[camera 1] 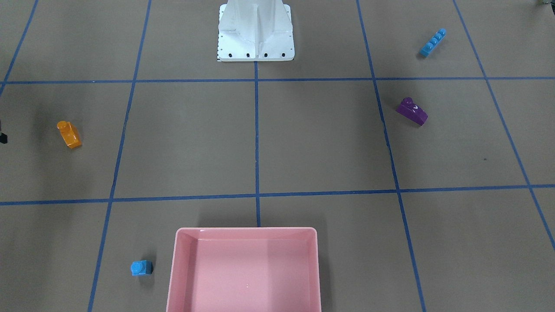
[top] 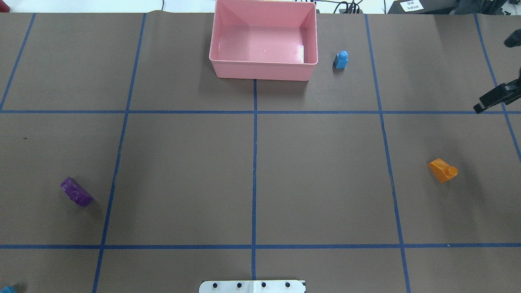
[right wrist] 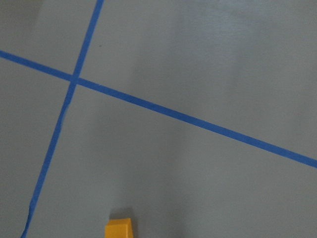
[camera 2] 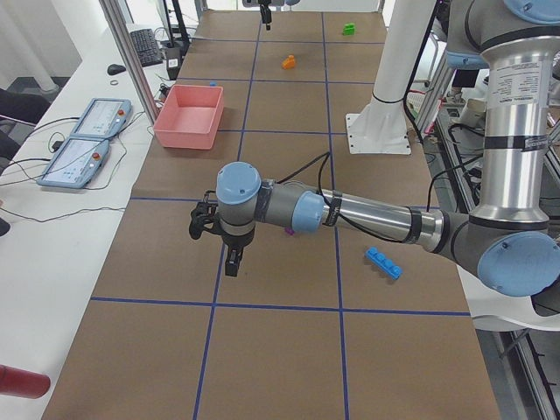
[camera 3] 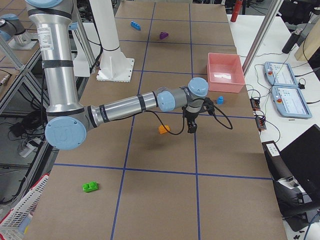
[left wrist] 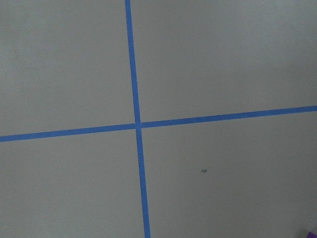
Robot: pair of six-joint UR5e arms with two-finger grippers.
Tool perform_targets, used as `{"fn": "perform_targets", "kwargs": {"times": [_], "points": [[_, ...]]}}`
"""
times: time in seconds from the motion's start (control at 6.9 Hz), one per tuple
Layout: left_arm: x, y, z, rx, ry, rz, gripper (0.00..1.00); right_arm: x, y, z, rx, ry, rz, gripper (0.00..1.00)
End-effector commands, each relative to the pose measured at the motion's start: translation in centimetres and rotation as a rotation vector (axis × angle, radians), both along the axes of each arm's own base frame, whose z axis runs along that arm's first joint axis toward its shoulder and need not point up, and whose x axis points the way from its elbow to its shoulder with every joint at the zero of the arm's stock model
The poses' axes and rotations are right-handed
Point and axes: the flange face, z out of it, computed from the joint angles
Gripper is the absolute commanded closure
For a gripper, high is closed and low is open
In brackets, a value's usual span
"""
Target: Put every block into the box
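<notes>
Brown paper table [camera 1: 329,143] w/ a grid of blue tape lines [camera 1: 256,130]; the white robot base [camera 1: 256,34] stands at the near edge, centre. The pink box [top: 262,71] sits at the far edge, approx. in the middle. All blocks seen lie on the table, outside the box. The small light-blue block [top: 341,60] stands just beside the box on its right, not touching. The orange block [top: 443,170] is well to the right, at mid depth, and the purple block [top: 76,192] well to the left. The long light-blue block [camera 1: 432,42] lies near-left, and the green block [camera 3: 90,187] at the very right end, apart from the rest. The left gripper [camera 2: 233,262] hangs over a tape line close to the purple block; whether its fingers are apart or together I cannot tell. The right gripper [camera 3: 191,126] hangs above the table near the orange block, on its far side, not touching it; its finger state is also not clear.
</notes>
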Motion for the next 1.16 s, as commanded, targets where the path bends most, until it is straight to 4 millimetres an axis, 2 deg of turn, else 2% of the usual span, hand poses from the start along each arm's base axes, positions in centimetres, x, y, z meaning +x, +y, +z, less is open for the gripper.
{"fn": "perform_targets", "kwargs": {"times": [0.0,0.14,0.29,0.43,0.72,0.87,1.01], "points": [[4.2,-0.3,-1.4,-0.04,0.011,0.019,0.0,-8.6,2.5,-1.8,0.097,0.024,-0.128,0.0],[4.3,0.2,-2.7,-0.032,0.015,0.005,0.0,-11.1,3.7,-0.6,0.108,0.075,-0.167,0.0],[4.3,0.3,-2.9,-0.03,0.016,0.004,0.0,-13.1,5.3,0.9,0.102,0.111,-0.211,0.0],[4.3,0.3,-3.3,-0.022,0.018,0.005,0.0,-13.4,6.4,2.7,0.079,0.125,-0.236,0.0],[4.3,0.4,-3.7,-0.017,0.026,0.007,0.0,-12.5,7.8,5.2,0.034,0.144,-0.247,0.0],[4.3,0.5,-3.8,-0.014,0.028,0.008,0.0,-12.6,7.7,6.4,0.011,0.155,-0.248,0.0],[4.4,0.6,-4.0,-0.011,0.028,0.009,0.0,-12.9,7.8,6.6,-0.003,0.162,-0.252,0.01]]}}
